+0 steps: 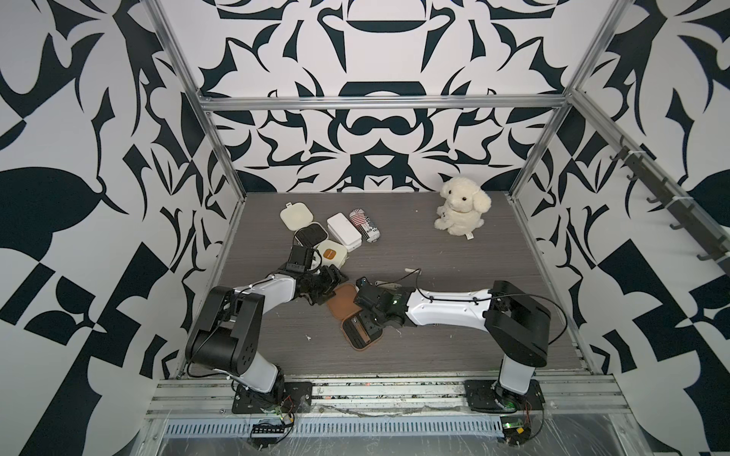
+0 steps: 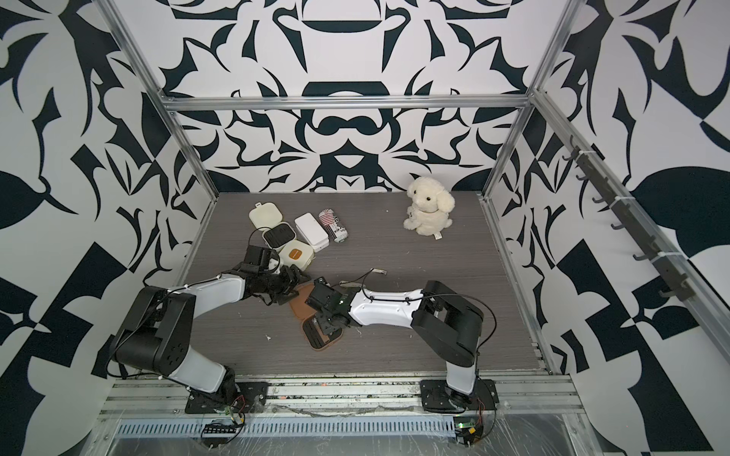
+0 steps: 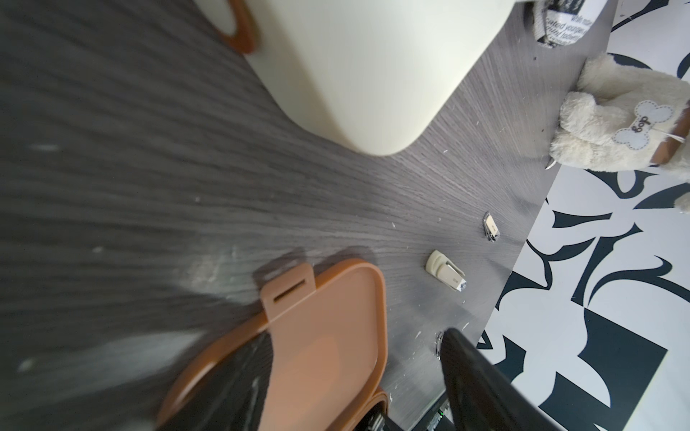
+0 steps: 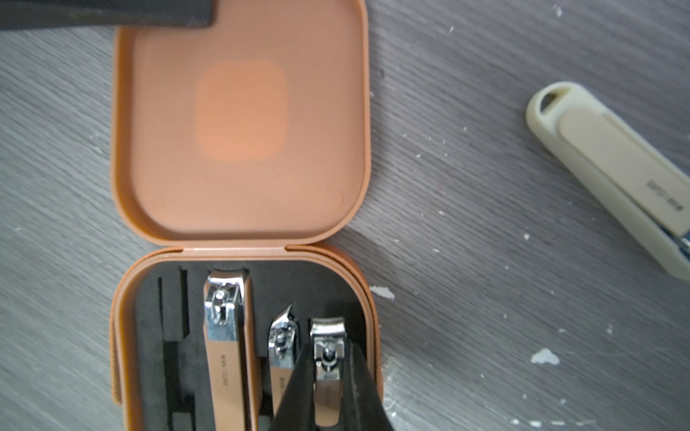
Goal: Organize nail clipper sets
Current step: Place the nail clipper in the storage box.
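Arms bent inward, left claw agape, right claw nearly closed.

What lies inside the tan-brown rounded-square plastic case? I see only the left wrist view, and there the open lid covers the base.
Observer: Three shiny metal clippers sit in the black slotted foam insert of the tan-brown case.
Operator: Does the right end effector hold anything?
Observer: Yes. The right end effector grips the smallest metal clipper, nearest the side wall.
Operator: Are any slots free?
Observer: Yes, the narrow slots beside the largest clipper are empty.
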